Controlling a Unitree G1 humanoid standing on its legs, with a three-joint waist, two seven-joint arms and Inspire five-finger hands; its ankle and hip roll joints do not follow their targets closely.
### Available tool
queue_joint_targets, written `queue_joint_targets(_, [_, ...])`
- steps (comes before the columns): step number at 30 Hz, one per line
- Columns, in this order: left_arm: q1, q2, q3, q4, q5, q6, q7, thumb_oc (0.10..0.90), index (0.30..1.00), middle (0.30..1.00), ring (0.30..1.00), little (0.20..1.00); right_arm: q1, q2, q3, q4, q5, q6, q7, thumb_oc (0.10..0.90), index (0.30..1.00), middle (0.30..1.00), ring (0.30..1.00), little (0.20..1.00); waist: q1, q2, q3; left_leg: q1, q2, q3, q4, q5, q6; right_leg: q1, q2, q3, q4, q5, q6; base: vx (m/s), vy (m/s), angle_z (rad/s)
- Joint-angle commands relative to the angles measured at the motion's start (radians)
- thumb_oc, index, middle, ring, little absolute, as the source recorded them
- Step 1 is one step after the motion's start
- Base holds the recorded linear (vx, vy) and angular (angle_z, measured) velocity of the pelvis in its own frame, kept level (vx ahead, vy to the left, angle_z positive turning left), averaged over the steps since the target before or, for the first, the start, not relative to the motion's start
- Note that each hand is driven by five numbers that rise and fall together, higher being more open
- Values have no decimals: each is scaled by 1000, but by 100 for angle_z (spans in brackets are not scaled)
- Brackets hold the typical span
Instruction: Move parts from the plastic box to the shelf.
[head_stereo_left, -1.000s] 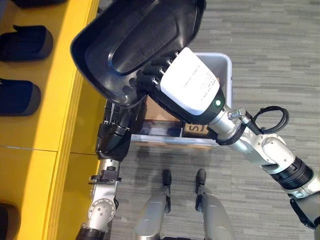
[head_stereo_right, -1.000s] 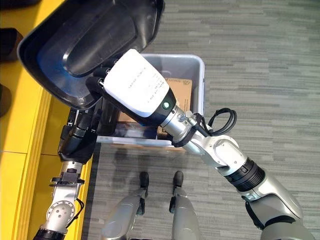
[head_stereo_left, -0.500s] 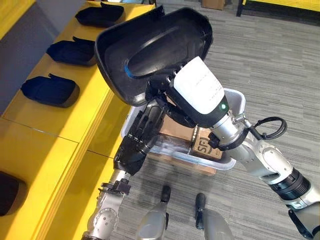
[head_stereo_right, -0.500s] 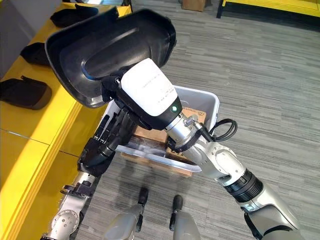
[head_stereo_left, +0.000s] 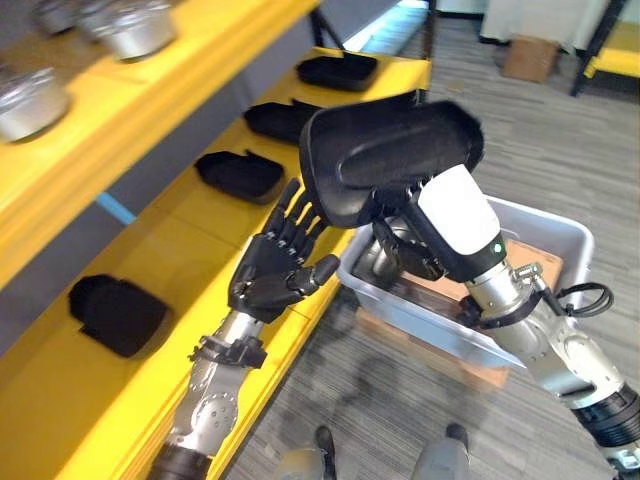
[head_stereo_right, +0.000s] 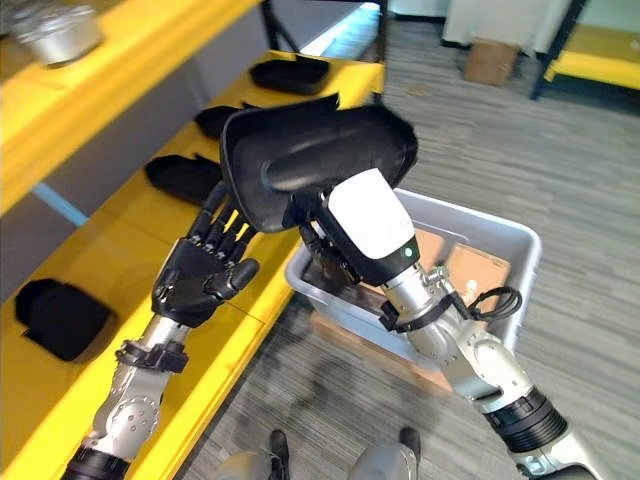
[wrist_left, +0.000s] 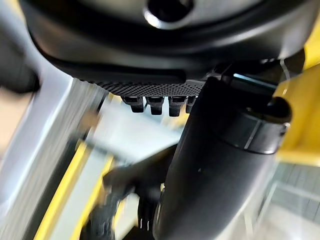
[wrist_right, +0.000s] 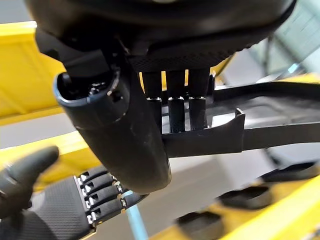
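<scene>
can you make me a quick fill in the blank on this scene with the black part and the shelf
1. The black part is held up by the robot's ____ hand.
2. The left hand hovers with its fingers ____.
3. The shelf bearing other black parts is coloured ____.
4. The grey plastic box stands on the ____.

Missing words: right; open; yellow; floor

- My left hand (head_stereo_left: 272, 278) is dark, with ridged black fingers and a textured palm.
- My left forearm (head_stereo_left: 212, 395) is silver-grey, with round screw housings and a black wrist collar.
- My right wrist (head_stereo_left: 455, 220) wears a white casing with a green light.
</scene>
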Motion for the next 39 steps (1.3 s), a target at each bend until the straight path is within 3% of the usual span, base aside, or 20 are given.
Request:
queue_joint_targets(1, [14, 45, 78, -184, 103, -118, -14, 900, 1000, 1000, 1000, 1000, -87, 27, -66, -66, 43, -56, -118, 400, 300, 300, 300, 300, 14, -22, -111, 127, 18, 0, -138, -80, 41, 13, 122, -8, -155, -4, 77, -101, 306, 36])
queue_joint_targets(3, [17, 54, 101, -201, 161, -125, -13, 900, 1000, 1000, 1000, 1000, -61, 55, -71, -68, 25, -56, -120, 400, 300, 300, 300, 300, 31, -31, -118, 138, -10, 4, -161, -90, 56, -13, 87, -28, -191, 72, 95, -139, 313, 42])
queue_joint_targets(6, [26, 64, 130, -225, 164, -120, -8, 900, 1000, 1000, 1000, 1000, -50, 86, -68, -65, 2, -82, -119, 400, 300, 300, 300, 300, 52, -36, -119, 149, -26, 26, -189, -92, 74, -60, 79, -62, -134, 85, 99, -136, 236, 0])
queue_joint_targets(7, [24, 64, 142, -226, 156, -109, -17, 900, 1000, 1000, 1000, 1000, -40, 92, -62, -73, 13, -86, -111, 400, 300, 300, 300, 300, 57, -30, -123, 150, -25, 12, -207, -82, 83, -61, 119, -51, -72, 26, 84, -113, 191, -12])
queue_joint_targets(8, [22, 64, 144, -227, 157, -105, -18, 900, 1000, 1000, 1000, 1000, -38, 92, -62, -75, 14, -86, -110, 400, 300, 300, 300, 300, 58, -31, -125, 144, -26, 7, -210, -74, 86, -62, 129, -47, -58, 17, 79, -84, 150, 0])
queue_joint_targets(11, [25, 58, 152, -246, 144, -81, -26, 900, 1000, 1000, 1000, 1000, -24, 89, -53, -96, 15, -91, -97, 400, 300, 300, 300, 300, 64, -38, -133, 131, -38, -30, -231, -51, 107, -60, 252, -26, 54, -93, 43, -13, 59, 13])
queue_joint_targets(12, [31, 50, 150, -252, 148, -77, -19, 900, 1000, 1000, 1000, 1000, -17, 82, -45, -109, 16, -86, -99, 400, 300, 300, 300, 300, 60, -46, -133, 129, -53, -58, -241, -42, 111, -56, 336, 7, 71, -142, 16, 26, -18, 20])
queue_joint_targets(13, [34, 46, 145, -256, 146, -81, -19, 900, 1000, 1000, 1000, 1000, -16, 81, -41, -116, 9, -81, -100, 400, 300, 300, 300, 300, 56, -48, -136, 128, -58, -70, -247, -37, 110, -60, 368, 21, 72, -154, 4, 21, -62, 40])
queue_joint_targets(14, [29, 34, 128, -265, 138, -93, -9, 900, 1000, 1000, 1000, 1000, -16, 75, -31, -133, -9, -89, -105, 400, 300, 300, 300, 300, 41, -56, -135, 111, -84, -112, -244, -31, 109, -52, 450, 83, 29, -189, -32, 3, -58, 63])
queue_joint_targets(17, [13, 32, 108, -241, 123, -125, -11, 900, 1000, 1000, 1000, 1000, -30, 56, -15, -99, -41, -102, -147, 400, 300, 300, 300, 300, 38, -63, -134, 65, -113, -141, -212, -27, 104, -40, 446, 99, -53, -162, -43, -19, -110, 98])
queue_joint_targets(18, [3, 22, 100, -226, 71, -135, -49, 900, 1000, 1000, 1000, 1000, -39, 47, -13, -77, -67, -109, -185, 400, 300, 300, 300, 300, 29, -58, -124, 46, -114, -100, -173, -36, 104, -44, 436, 79, -54, -161, -47, -55, -90, 61])
queue_joint_targets(19, [3, 22, 100, -226, 71, -135, -49, 900, 1000, 1000, 1000, 1000, -39, 47, -13, -77, -67, -109, -185, 400, 300, 300, 300, 300, 29, -58, -124, 46, -114, -100, -173, -36, 104, -44, 436, 79, -54, -161, -47, -76, -99, 41])
queue_joint_targets(20, [-2, 5, 90, -214, 69, -133, -91, 900, 1000, 1000, 1000, 1000, -34, 51, -21, -66, -97, -105, -193, 400, 300, 300, 300, 300, 11, -56, -111, 33, -94, -21, -117, -49, 89, -39, 412, 48, -56, -154, -47, -52, -54, 75])
queue_joint_targets(22, [-6, -11, 73, -217, 90, -124, -80, 900, 1000, 1000, 1000, 1000, -23, 54, -29, -59, -104, -111, -174, 400, 300, 300, 300, 300, -5, -62, -91, 16, -55, 44, -32, -76, 66, -14, 379, 8, -60, -147, -52, -45, -44, 115])
queue_joint_targets(24, [2, -15, 67, -222, 82, -131, -59, 900, 1000, 1000, 1000, 1000, -36, 48, -18, -48, -113, -127, -168, 400, 300, 300, 300, 300, -2, -64, -84, 10, -35, 36, 1, -81, 57, -3, 364, 2, -59, -148, -59, -8, 25, 86])
queue_joint_targets(26, [19, -19, 84, -235, 72, -121, -44, 900, 1000, 1000, 1000, 1000, -65, 37, -2, -50, -102, -128, -148, 400, 300, 300, 300, 300, 5, -59, -82, 17, 5, 16, -5, -50, 37, -3, 355, 4, -50, -159, -64, -12, 74, 18])
queue_joint_targets(30, [62, -12, 125, -258, 18, -137, -35, 900, 1000, 1000, 1000, 1000, -138, -11, 38, -59, -105, -160, -114, 400, 300, 300, 300, 300, 10, -32, -83, 30, 176, -14, -74, 121, -32, -47, 332, -15, 8, -212, -87, -80, 175, -26])
queue_joint_targets(34, [50, -29, 118, -220, -2, -177, -28, 900, 1000, 1000, 1000, 1000, -229, -49, 73, -48, -126, -188, -78, 400, 300, 300, 300, 300, -5, 5, -80, 46, 292, -18, -140, 259, -84, -123, 295, -33, 100, -253, -101, -152, 329, -6])
queue_joint_targets(37, [41, -50, 98, -199, 3, -198, -27, 900, 1000, 1000, 1000, 1000, -272, -85, 71, -56, -121, -209, -34, 400, 300, 300, 300, 300, -22, 32, -76, 53, 347, 6, -187, 340, -119, -156, 257, -43, 154, -273, -99, -131, 471, 14])
queue_joint_targets(39, [44, -55, 92, -188, 11, -209, -18, 900, 1000, 1000, 1000, 1000, -277, -104, 59, -59, -114, -228, -13, 400, 300, 300, 300, 300, -30, 43, -77, 64, 351, 27, -210, 336, -128, -162, 235, -50, 170, -278, -92, -73, 485, 39])
